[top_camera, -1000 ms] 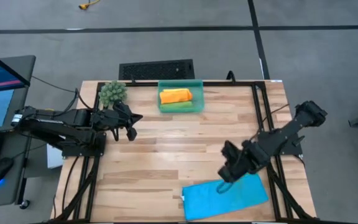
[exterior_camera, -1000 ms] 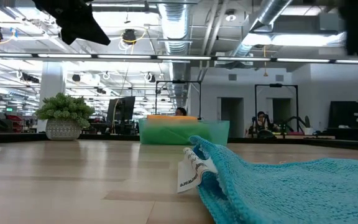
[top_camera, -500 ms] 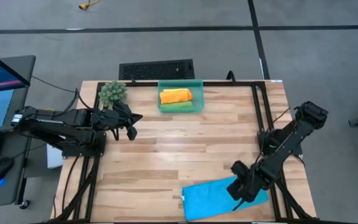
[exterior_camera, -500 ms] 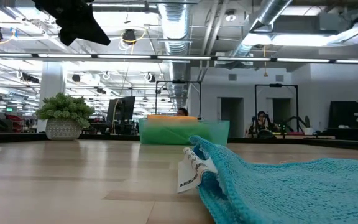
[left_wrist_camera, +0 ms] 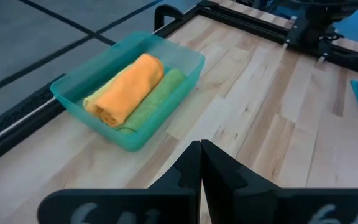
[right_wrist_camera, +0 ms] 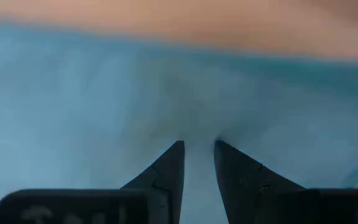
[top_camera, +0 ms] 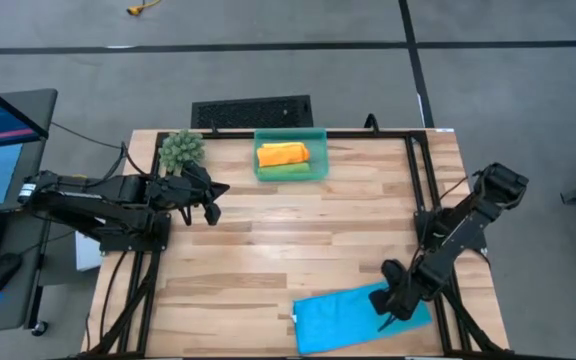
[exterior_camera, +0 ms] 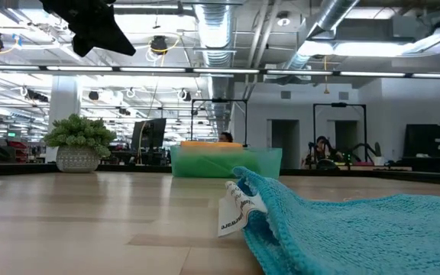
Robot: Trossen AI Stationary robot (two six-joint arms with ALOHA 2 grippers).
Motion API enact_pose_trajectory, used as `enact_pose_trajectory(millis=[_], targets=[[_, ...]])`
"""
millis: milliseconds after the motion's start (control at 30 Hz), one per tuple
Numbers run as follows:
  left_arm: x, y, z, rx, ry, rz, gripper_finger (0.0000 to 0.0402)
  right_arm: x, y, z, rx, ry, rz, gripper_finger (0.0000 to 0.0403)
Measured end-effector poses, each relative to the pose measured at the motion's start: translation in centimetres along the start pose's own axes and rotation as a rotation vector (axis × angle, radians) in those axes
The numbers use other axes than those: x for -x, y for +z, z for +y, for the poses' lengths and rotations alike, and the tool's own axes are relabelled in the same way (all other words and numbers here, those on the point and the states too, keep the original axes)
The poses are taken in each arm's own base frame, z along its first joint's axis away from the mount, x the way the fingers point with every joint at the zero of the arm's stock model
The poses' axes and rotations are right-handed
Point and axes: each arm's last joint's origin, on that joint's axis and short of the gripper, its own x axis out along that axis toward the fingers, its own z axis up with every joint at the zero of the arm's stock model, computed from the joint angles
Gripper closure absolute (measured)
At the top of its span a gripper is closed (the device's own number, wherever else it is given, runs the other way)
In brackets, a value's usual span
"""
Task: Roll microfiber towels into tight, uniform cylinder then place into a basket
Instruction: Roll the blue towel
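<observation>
The bright blue towel [top_camera: 338, 322] lies spread flat near the table's near edge, and it fills the right wrist view [right_wrist_camera: 104, 93]. My right gripper [top_camera: 390, 312] is over the towel's right part, fingers pointing down with a narrow gap [right_wrist_camera: 199, 146]. The teal basket [top_camera: 290, 131] stands at the far edge and holds an orange roll [left_wrist_camera: 129, 87] and a green roll [left_wrist_camera: 157, 99] side by side. A yellow towel shows behind the orange roll. My left gripper [top_camera: 213, 205] waits shut and empty at the far left, also seen in its wrist view [left_wrist_camera: 201, 149]. My right gripper's fingertips [right_wrist_camera: 169, 165] stand at the blue towel's right part [right_wrist_camera: 197, 118], coming from above. I cannot tell whether they touch the cloth. The towel lies flat on the table.
A spiky green plant ball [top_camera: 181, 150] stands at the far left corner, beside the basket. The towel's white tag [exterior_camera: 234, 210] sticks out at its left end. A black frame [top_camera: 418, 170] runs along the table's right side. Bare wood lies between the basket and the towel.
My right gripper has gone toward the table's near edge and a little right, down onto the blue towel's right part. The towel has stayed flat where it was.
</observation>
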Motion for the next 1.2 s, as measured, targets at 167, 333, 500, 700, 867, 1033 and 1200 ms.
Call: enact_pose_trajectory(millis=[167,333,500,700,867,1033,1200], targets=[[0.0,0.0,0.0,0.005,-0.003,0.002,0.0401,-1.4,2.8,-1.4,-0.105,-0.079,0.016,0.0292],[0.0,0.0,-0.1,0.01,-0.02,0.01,0.0401,-1.6,5.9,-1.5,-0.162,-0.093,0.047,0.0292],[0.0,-0.1,0.0,0.007,-0.022,0.019,0.0401,-1.1,9.6,-0.8,-0.119,-0.053,0.03,0.0292],[0.0,-0.1,0.0,0.007,-0.022,0.019,0.0401,-0.3,14.0,-0.4,-0.121,0.041,-0.025,0.0292],[0.0,-0.1,0.0,0.007,-0.021,0.019,0.0401,0.3,17.9,0.3,-0.133,0.19,-0.244,0.0293],[0.0,-0.1,0.0,0.005,-0.021,0.02,0.0401,1.1,21.3,0.4,-0.201,0.286,-0.498,0.0309],[0.0,-0.1,-0.1,0.003,-0.031,0.022,0.0401,2.7,23.6,0.8,-0.114,0.408,-0.593,0.0332]])
